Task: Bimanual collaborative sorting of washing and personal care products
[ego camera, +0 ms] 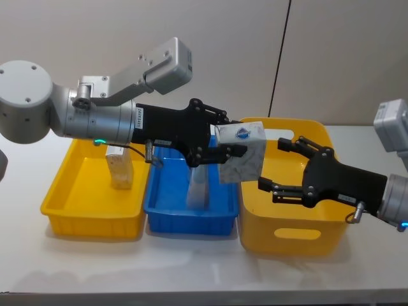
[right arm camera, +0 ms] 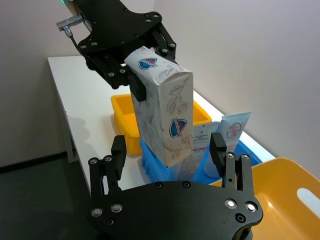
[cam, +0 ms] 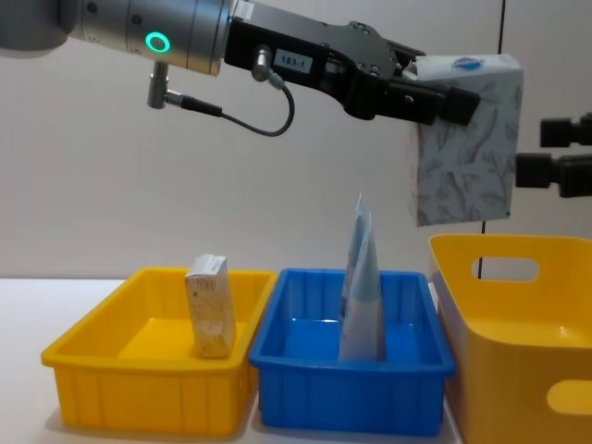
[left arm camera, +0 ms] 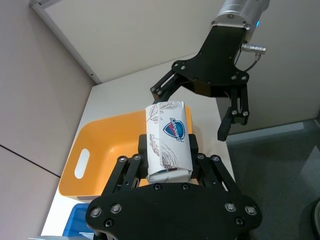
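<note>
I have the left claw [ego camera: 227, 137] clamped on the white grey-patterned pack [ego camera: 247, 156], holding it in the air above the near edge of the deep orange bin [ego camera: 280, 233]. My right claw [ego camera: 275, 164] hangs over that bin with its fingers spread apart, just beside the pack and not touching it.

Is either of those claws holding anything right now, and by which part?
The left gripper holds the white patterned pack by its upper end, jaws clamped on opposite sides. The right gripper is open nearby, holding nothing.
</note>
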`<state>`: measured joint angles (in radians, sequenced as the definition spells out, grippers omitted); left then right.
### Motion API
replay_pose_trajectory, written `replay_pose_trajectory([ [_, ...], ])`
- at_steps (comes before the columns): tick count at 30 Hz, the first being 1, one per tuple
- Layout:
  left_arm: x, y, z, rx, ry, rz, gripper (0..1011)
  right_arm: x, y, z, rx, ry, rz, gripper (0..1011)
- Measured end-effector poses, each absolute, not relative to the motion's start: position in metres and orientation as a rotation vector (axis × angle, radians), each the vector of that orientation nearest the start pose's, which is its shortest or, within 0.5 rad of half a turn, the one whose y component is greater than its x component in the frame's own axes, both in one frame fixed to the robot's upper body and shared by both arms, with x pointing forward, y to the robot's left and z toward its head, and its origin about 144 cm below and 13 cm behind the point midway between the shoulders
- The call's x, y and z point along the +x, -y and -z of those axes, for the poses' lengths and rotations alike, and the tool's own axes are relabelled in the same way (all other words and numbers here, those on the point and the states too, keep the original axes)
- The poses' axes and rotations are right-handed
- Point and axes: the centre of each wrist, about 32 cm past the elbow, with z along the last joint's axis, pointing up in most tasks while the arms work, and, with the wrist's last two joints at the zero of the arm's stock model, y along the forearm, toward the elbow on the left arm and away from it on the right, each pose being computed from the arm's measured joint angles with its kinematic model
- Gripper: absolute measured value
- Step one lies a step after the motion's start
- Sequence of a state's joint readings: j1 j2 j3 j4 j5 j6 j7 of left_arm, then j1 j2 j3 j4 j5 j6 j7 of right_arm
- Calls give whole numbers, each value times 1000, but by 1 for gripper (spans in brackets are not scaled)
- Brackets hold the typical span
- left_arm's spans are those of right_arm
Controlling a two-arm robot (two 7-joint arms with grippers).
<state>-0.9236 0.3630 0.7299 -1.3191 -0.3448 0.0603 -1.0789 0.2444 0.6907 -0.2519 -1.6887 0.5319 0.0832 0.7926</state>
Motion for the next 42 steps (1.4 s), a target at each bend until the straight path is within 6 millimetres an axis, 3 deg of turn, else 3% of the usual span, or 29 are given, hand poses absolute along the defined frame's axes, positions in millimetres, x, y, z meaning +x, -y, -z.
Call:
replay_pose_trajectory([
  [37,615,-165,-1371,275,437,-8,383,550,301,-1264,-189,178,421,1002],
  [42,615,-165,-1371,275,437,-8,383,553,299,-1262,-191,179,416,906],
])
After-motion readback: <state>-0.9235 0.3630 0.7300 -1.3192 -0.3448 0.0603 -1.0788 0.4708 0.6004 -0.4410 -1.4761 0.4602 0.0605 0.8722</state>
